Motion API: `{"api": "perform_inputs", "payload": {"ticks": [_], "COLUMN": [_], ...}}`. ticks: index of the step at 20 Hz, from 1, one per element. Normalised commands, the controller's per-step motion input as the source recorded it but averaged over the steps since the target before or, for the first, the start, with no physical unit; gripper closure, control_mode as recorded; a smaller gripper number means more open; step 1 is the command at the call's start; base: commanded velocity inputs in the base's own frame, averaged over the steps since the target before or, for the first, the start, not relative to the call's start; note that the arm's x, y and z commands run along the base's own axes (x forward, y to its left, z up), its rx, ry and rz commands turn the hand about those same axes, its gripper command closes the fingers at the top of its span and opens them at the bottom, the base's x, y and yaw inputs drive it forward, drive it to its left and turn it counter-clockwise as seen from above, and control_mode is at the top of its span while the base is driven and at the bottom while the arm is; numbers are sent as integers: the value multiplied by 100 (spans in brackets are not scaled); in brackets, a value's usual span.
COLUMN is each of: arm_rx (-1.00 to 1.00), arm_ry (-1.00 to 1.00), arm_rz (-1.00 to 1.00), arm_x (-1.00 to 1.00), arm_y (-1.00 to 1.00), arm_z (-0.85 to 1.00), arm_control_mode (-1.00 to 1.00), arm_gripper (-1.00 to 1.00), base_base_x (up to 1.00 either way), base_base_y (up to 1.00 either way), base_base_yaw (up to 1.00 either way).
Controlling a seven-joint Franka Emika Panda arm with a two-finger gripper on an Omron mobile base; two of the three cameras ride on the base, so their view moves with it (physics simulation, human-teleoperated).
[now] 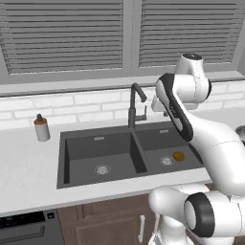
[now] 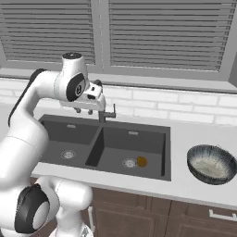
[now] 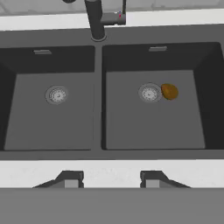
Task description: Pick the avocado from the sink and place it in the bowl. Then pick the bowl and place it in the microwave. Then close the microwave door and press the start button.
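The job is only just beginning. The avocado (image 3: 169,91) is lying at the bottom of the sink (image 3: 98,144), in the basin on the right side of the hand view, and it is touching or sitting just beside the round drain (image 3: 149,92). Nothing is lifting it yet. The bowl (image 2: 212,164) is sitting on the table (image 2: 194,185) at the right side of the right base view, well apart from the sink, and it is looking empty inside. So every step is still waiting: picking the avocado, dropping it in the bowl, carrying the bowl to the microwave, shutting the door and pushing the start button.

The gripper (image 3: 111,180) is hanging high above the sink, back toward the front edge of the counter. In the hand view its two dark tips are showing at the bottom middle with a clear gap between them, so the gripper is spread apart and is pinching nothing. In the right base view the gripper (image 2: 84,110) is sitting in the upper left part of the frame, and the avocado (image 2: 141,161) is lying lower and more to the right, near the middle.

In the hand view the avocado is sitting above and to the right of the tips. I think the gripper is needing to go down into the basin and over to that side to reach it
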Motion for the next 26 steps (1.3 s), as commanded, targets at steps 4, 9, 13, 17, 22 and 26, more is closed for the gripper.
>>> {"api": "perform_inputs", "payload": {"ticks": [4, 9, 13, 17, 22, 26], "arm_rx": [0, 8, 21, 2, 0, 0], "arm_ry": [-1, -2, 1, 2, 9, 3], "arm_rz": [0, 0, -2, -3, 0, 1], "arm_x": [-10, 0, 0, 2, 17, 24], "arm_y": [0, -59, -100, -58, -50, -45], "arm_z": [-1, -56, -60, -59, -58, -77], "arm_control_mode": [-100, -100, -100, -100, -100, -100], "arm_gripper": [-100, -100, -100, -100, -100, -100], "base_base_x": [0, 0, 0, 0, 0, 0], "base_base_y": [0, 0, 0, 0, 0, 0], "base_base_yaw": [0, 0, 0, 0, 0, 0]}}
